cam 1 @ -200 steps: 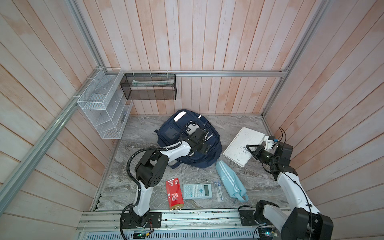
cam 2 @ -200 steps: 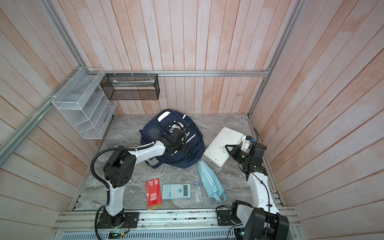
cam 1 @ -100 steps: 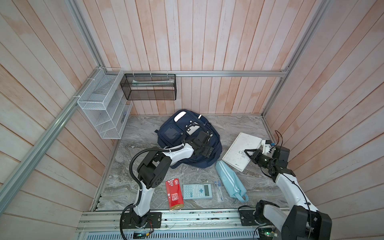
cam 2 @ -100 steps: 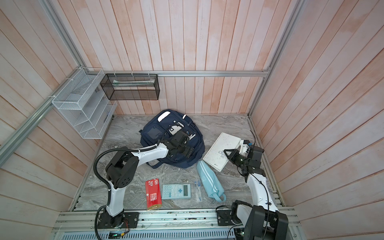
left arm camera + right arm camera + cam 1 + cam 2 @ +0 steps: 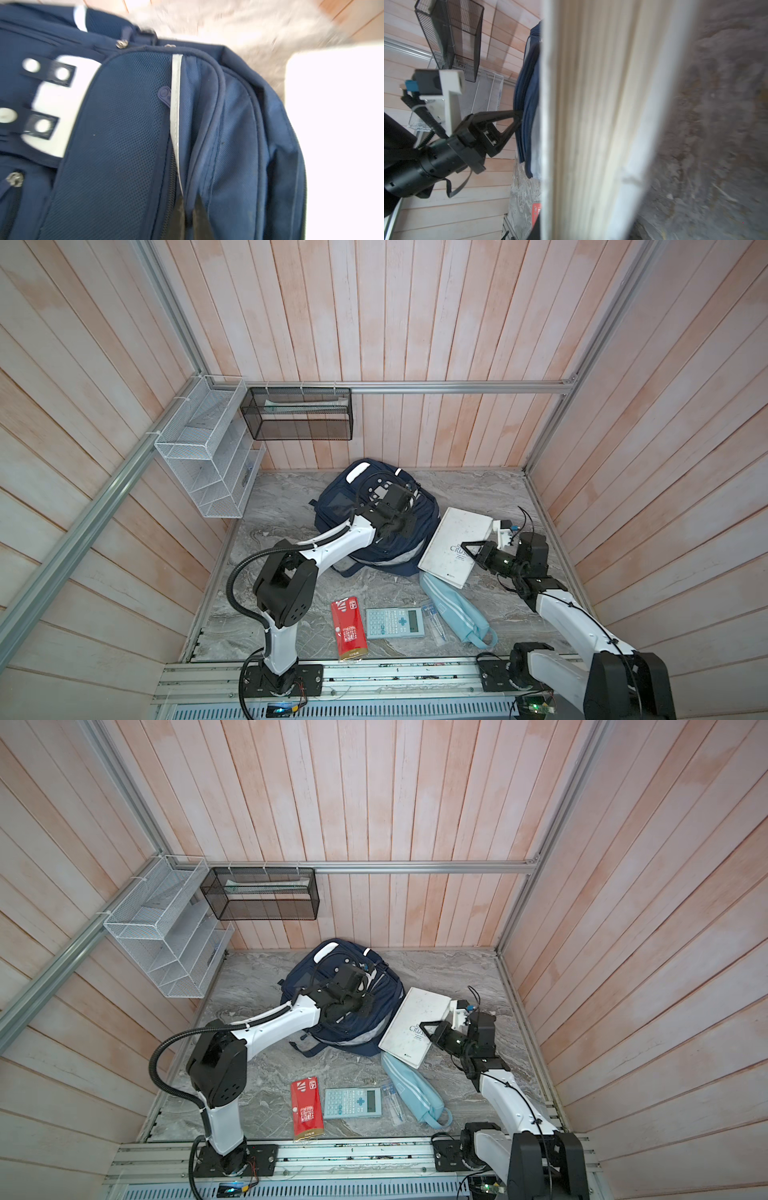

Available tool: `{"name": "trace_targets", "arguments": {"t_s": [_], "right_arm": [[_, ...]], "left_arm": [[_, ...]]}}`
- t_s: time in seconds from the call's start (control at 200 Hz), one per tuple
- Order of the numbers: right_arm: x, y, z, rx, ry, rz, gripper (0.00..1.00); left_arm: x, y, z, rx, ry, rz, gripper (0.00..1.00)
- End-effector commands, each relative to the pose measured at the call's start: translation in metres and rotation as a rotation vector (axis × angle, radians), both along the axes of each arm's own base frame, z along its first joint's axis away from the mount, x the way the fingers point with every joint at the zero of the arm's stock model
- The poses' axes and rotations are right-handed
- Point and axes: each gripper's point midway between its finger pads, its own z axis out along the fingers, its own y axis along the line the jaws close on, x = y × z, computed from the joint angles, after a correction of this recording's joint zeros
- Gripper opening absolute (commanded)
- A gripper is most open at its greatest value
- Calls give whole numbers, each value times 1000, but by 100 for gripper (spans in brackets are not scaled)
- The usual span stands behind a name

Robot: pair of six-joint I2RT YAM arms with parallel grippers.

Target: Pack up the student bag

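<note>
**STUDENT BAG AND SURROUNDINGS**

Navy-blue fabric student bag [image 5: 338,506], white-striped: lies at 12 o'clock on the grey marble tabletop [image 5: 282,499].
Left gripper [image 5: 190,209]: pinched shut on a piped fold of the bag's front.
Bag's 3 o'clock: white hardback book [image 5: 453,531], just beside, its edge clamped by the right gripper [image 5: 467,547].
5 o'clock: light-blue striped fabric pouch [image 5: 453,610].
6 o'clock: pale-blue calculator [image 5: 395,623], red carton [image 5: 349,628].
</note>
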Motion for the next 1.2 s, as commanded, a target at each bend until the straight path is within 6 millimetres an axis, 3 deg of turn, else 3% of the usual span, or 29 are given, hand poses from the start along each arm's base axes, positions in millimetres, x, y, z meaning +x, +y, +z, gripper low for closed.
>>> {"name": "trace_targets", "arguments": {"t_s": [0.0, 0.175, 0.34, 0.545, 0.565, 0.63, 0.695, 0.77, 0.915, 1.05, 1.195], "right_arm": [[32, 16, 48, 60, -164, -10, 0], [62, 69, 51, 156, -168, 109, 0], [109, 121, 39, 228, -174, 164, 0], [183, 167, -7, 324, -71, 109, 0], [188, 173, -9, 313, -68, 112, 5], [195, 187, -19, 294, -36, 131, 40], [188, 176, -26, 274, -10, 101, 58], [176, 154, -32, 198, 16, 85, 69], [140, 97, -46, 44, 66, 61, 76], [114, 52, -61, -72, 144, 50, 76], [85, 22, -50, -211, 127, 6, 74]], "left_arm": [[10, 3, 70, -186, -57, -11, 0], [12, 6, 96, -262, -68, -25, 0], [9, 5, 103, -292, -67, -44, 0], [8, 11, 111, -304, -79, -37, 0], [9, 12, 111, -302, -80, -29, 0], [10, 14, 102, -297, -73, -17, 0], [11, 15, 89, -302, -50, -9, 0], [13, 16, 68, -289, -17, 7, 0], [22, 18, 24, -316, 56, 46, 0], [29, 17, -18, -303, 129, 96, 0], [25, 7, -48, -304, 194, 100, 3]]}}
